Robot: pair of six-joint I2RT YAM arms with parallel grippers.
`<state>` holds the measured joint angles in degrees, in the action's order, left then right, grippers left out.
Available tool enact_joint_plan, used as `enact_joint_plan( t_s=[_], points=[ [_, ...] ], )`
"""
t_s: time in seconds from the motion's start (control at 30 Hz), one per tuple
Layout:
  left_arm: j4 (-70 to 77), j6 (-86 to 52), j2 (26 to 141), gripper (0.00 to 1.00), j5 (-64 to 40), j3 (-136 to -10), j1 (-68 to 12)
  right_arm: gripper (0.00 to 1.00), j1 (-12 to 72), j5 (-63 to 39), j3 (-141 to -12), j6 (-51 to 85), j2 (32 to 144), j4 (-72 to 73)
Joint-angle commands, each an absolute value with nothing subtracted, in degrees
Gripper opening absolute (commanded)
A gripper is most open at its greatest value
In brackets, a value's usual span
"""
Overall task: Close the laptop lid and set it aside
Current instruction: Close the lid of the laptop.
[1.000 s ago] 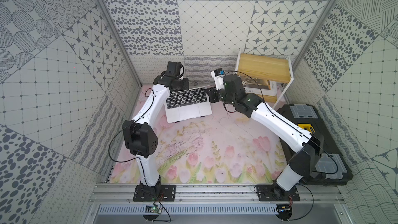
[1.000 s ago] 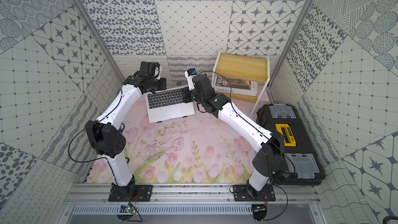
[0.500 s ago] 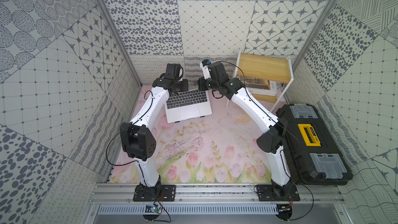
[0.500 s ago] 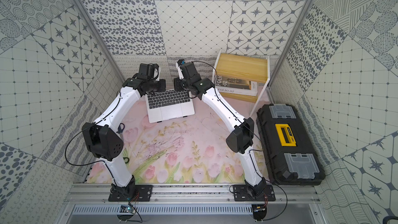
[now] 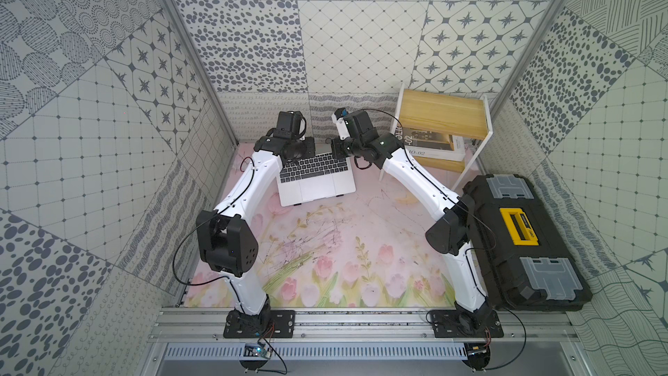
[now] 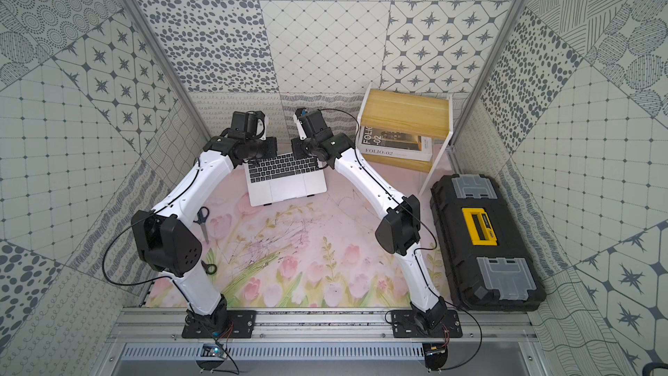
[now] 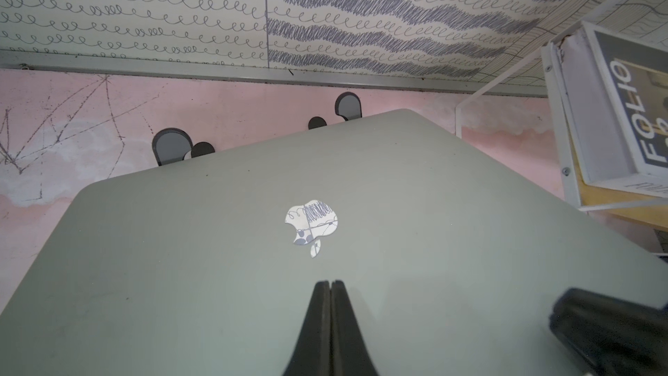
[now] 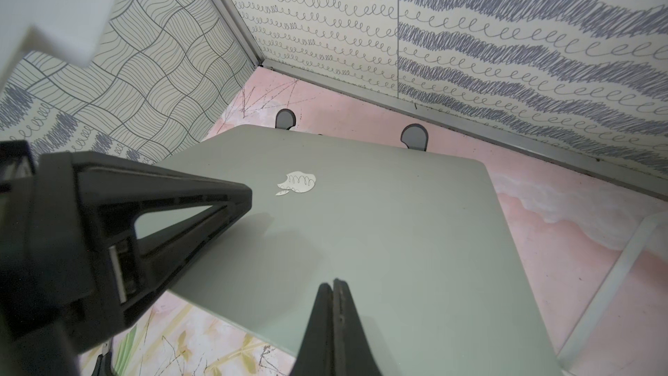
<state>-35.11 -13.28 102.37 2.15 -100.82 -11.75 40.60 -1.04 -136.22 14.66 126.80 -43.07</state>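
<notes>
Laptop (image 5: 314, 189) sits open at the far end of a pink mat (image 5: 325, 247) printed with tulips, close to the back wall. Its keyboard faces up in both top views. Patterned grey-and-white tile panels (image 5: 361, 48) close in the back and both sides of the cell. To the right of the laptop stands a white-framed wooden shelf (image 5: 442, 113) with books (image 6: 394, 146) stacked under its top board. A black toolbox (image 5: 520, 236) with a yellow handle lies along the right edge. A pair of scissors (image 6: 202, 218) lies on the mat beside the left arm.

Behind the laptop lid (image 7: 397, 247), rounded parts of a black stand (image 7: 170, 144) show against the mat. The lid's grey outer shell and pale logo (image 7: 311, 224) fill both wrist views.

Both arms reach over the back of the lid. The left gripper (image 7: 329, 285) has its fingers pressed tight together and grasps nothing; its tip is just below the logo. The right gripper (image 8: 334, 283) is likewise clenched and empty, over the shell nearer the lid's right side. Whether either tip actually touches the shell cannot be told.
</notes>
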Motion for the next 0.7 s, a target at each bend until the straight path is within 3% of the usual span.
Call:
enact_joint_plan(
  t_s=[0.0,0.13,0.27,0.37,0.47,0.67],
  points=[
    [-35.35,-14.43,100.98,0.00,0.86,-98.63,-11.90,0.00,41.22,-1.05,-134.05,13.19,127.45,-41.95],
    [-34.46,-15.32,99.04,0.02,0.55,-96.04,-11.93,0.00,41.22,-1.39,-131.79,13.08,126.65,-41.19],
    [-30.32,-16.95,94.34,0.17,0.80,-89.31,-11.95,0.00,41.27,-2.07,-128.80,13.42,125.72,-39.18],
    [-26.32,-17.57,90.72,0.35,1.31,-84.29,-11.95,0.00,41.25,-2.37,-128.10,13.59,125.55,-38.71],
    [-26.01,-17.86,88.46,0.41,1.07,-81.81,-11.93,0.00,41.27,-2.56,-127.80,13.40,125.31,-38.52],
    [-25.15,-16.50,89.44,0.41,1.99,-79.11,-11.84,0.00,41.27,-3.63,-126.16,13.55,124.94,-37.50]
  ],
)
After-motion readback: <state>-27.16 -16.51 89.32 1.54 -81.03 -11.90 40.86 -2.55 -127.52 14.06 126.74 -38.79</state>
